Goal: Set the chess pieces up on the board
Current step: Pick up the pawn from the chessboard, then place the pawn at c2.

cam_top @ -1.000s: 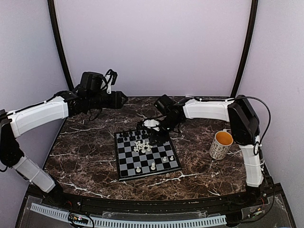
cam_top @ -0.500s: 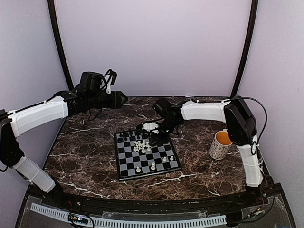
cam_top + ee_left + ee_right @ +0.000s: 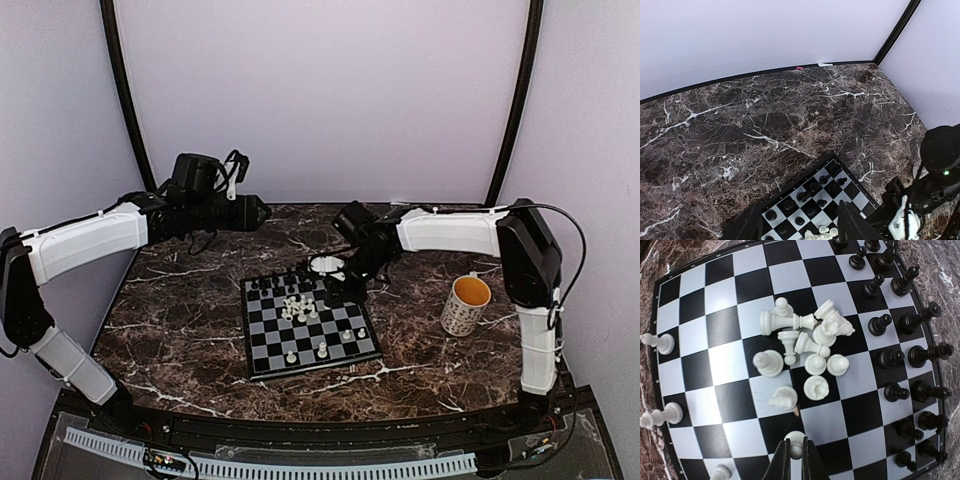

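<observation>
Chess pieces [image 3: 815,362]: set-up looked about half done.

- Black men [image 3: 912,355] stood upright in two files along one edge of the board [image 3: 735,400], the far edge in the overhead view. It looked like a full side, though the count was not certain at the frame margins.
- White was the unfinished side. The white heap [image 3: 790,335] lay near mid-board. Several men were toppled and touching one another, with a few upright among them.
- Only a few placed white men [image 3: 322,350] stood toward the near edge, apart from each other and from the heap.
- Left to do, as judged: clear the heap, right the fallen men, and fill white's two ranks opposite black.

Right gripper [image 3: 796,456]: jaws pressed together on a white pawn [image 3: 794,441], pinched at its round head, over a square just clear of the heap on the white side. Could not tell whether the pawn rested on the board or was lifted.

Left gripper [image 3: 797,220]: jaws spread with nothing between them. It was held high over the back of the bench [image 3: 180,320], well apart from the board's near half.

Writing:
- None could be read.
- The board showed small rank and file marks along its border, too small to read.
- The mug [image 3: 466,305], on the bench to the right of the board, had a speckled pattern outside and an orange-yellow inside. Any lettering on it was too small to make out.
- No brand mark was legible on the arms.
</observation>
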